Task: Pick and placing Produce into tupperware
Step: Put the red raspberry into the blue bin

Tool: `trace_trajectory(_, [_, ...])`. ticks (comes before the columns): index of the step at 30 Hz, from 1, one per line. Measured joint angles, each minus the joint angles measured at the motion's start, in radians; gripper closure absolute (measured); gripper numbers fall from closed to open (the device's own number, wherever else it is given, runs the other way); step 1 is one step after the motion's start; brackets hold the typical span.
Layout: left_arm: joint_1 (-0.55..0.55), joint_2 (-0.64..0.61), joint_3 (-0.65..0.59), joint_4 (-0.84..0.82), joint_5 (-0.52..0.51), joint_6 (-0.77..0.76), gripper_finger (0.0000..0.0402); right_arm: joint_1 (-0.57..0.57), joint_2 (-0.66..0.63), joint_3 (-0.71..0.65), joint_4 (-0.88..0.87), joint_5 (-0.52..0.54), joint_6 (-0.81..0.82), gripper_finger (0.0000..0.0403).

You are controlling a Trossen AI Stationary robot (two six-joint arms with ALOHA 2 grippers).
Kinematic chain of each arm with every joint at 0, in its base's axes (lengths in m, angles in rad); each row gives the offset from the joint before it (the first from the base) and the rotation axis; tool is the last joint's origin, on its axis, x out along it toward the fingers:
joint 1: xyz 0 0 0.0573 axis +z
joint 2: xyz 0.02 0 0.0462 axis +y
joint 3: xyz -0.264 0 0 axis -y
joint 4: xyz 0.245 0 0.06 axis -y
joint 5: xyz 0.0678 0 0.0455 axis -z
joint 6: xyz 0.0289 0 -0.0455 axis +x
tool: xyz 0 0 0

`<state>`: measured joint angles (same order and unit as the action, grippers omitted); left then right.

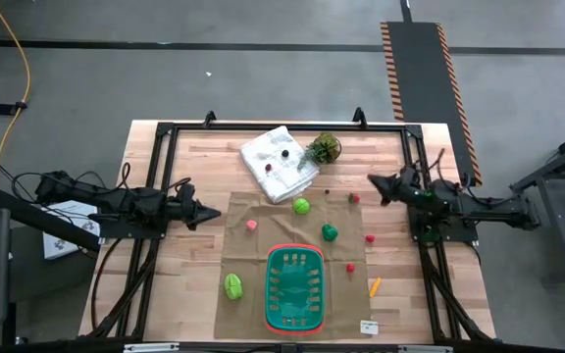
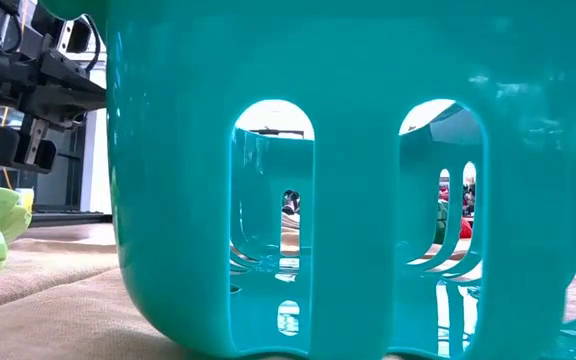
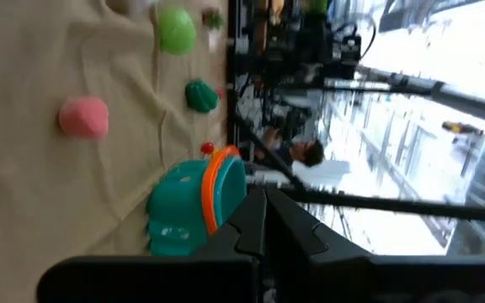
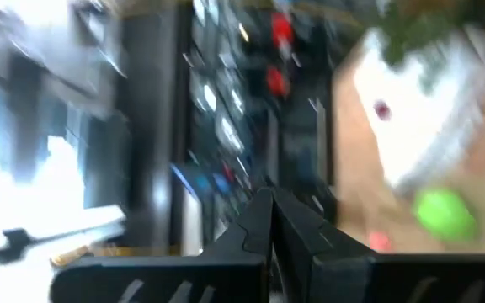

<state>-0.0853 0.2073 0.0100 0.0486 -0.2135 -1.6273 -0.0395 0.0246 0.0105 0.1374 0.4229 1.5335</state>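
With both pincers closed and empty, the left pincer (image 1: 210, 213) just left of the pink piece (image 1: 251, 225) and the right pincer (image 1: 373, 182) by the far-right red piece (image 1: 355, 198), open one, descend on its nearest piece, then carry it to the near-centre basket (image 1: 294, 316) on the counter (image 1: 165, 304).

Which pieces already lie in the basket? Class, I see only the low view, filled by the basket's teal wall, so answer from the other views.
Observer: None. From above, the basket holds no produce.
Operator: Where is the carrot piece?
Observer: The orange carrot piece lies on the table to the right of the basket in the high view, apart from it.
Operator: And the claws?
Observer: The left claw and the right claw are both shut on nothing, at opposite sides of the table, away from the basket.
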Motion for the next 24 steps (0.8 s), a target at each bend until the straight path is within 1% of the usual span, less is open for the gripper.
trace_trajectory(2, [0.000,0.000,0.000,0.009,-0.061,-0.006,0.0401,0.000,0.000,0.000,0.102,0.072,-0.054,0.0403])
trace_trajectory(4, [0.000,0.000,0.000,0.012,-0.129,-0.029,0.0401,0.000,0.000,0.000,0.215,0.117,-0.153,0.0403])
trace_trajectory(6, [0.000,0.000,0.000,0.018,-0.190,-0.063,0.0401,0.000,0.000,0.000,0.321,0.124,-0.245,0.0403])
trace_trajectory(10, [0.000,0.000,0.000,0.053,-0.292,-0.169,0.0401,0.000,0.000,0.000,0.494,0.152,-0.350,0.0403])
trace_trajectory(12, [0.000,0.000,0.000,0.097,-0.340,-0.167,0.0401,0.000,0.000,0.005,0.551,0.159,-0.437,0.0403])
trace_trajectory(14, [0.000,0.000,0.000,0.164,-0.376,-0.101,0.0401,0.000,0.001,0.031,0.565,0.160,-0.554,0.0403])
trace_trajectory(17, [0.000,0.000,0.000,0.300,-0.407,0.043,0.0401,0.000,0.005,0.087,0.544,0.157,-0.699,0.0403])
trace_trajectory(21, [0.000,0.000,0.014,0.507,-0.411,0.314,0.0401,0.000,0.034,0.195,0.468,0.122,-0.871,0.0403])
trace_trajectory(24, [0.000,0.000,0.068,0.610,-0.382,0.521,0.0401,0.000,0.072,0.298,0.351,0.122,-0.976,0.0403])
